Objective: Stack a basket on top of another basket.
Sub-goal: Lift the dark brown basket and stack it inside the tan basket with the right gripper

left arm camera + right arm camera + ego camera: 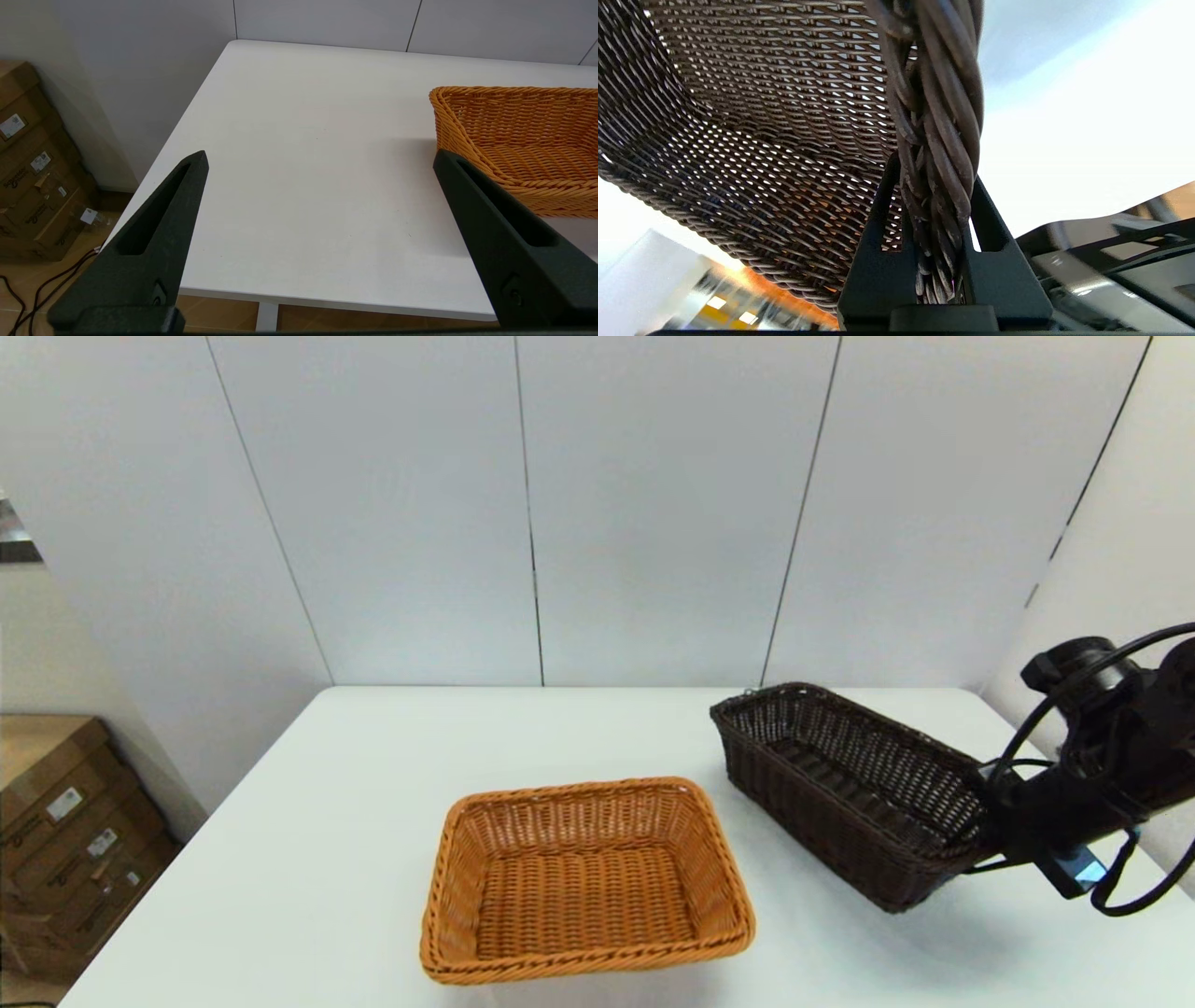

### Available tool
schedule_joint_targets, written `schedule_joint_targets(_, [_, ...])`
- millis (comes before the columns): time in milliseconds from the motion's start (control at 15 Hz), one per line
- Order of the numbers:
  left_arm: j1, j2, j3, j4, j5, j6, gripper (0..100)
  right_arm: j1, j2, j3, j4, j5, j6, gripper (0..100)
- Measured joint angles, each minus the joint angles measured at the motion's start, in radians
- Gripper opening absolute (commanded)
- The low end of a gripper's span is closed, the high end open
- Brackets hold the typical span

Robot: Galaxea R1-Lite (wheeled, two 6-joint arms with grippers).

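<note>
Head view, right gripper [980,831] jaws clamping dark basket [840,784] rim — orange basket [583,882] apart, left gripper [320,158] wide.

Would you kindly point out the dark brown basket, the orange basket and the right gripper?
dark brown basket [840,775]: head view, on its inner long wall.
orange basket [583,896]: head view, on its woven floor.
right gripper [936,219]: right wrist view, between its fingers, shut on the dark basket's braided rim.
</note>
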Motion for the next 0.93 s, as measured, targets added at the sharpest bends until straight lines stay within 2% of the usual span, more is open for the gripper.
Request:
schedule_joint_targets(467, [0.000,0.000,0.000,0.000,0.000,0.000,100,-0.087,-0.156,0.006,-0.003,0.151,-0.051,0])
schedule_joint_targets(733, [0.000,0.000,0.000,0.000,0.000,0.000,100,-0.103,-0.283,0.008,0.014,0.265,-0.145,0])
schedule_joint_targets(933, [0.000,0.000,0.000,0.000,0.000,0.000,100,-0.022,-0.366,-0.003,0.067,0.286,-0.249,0])
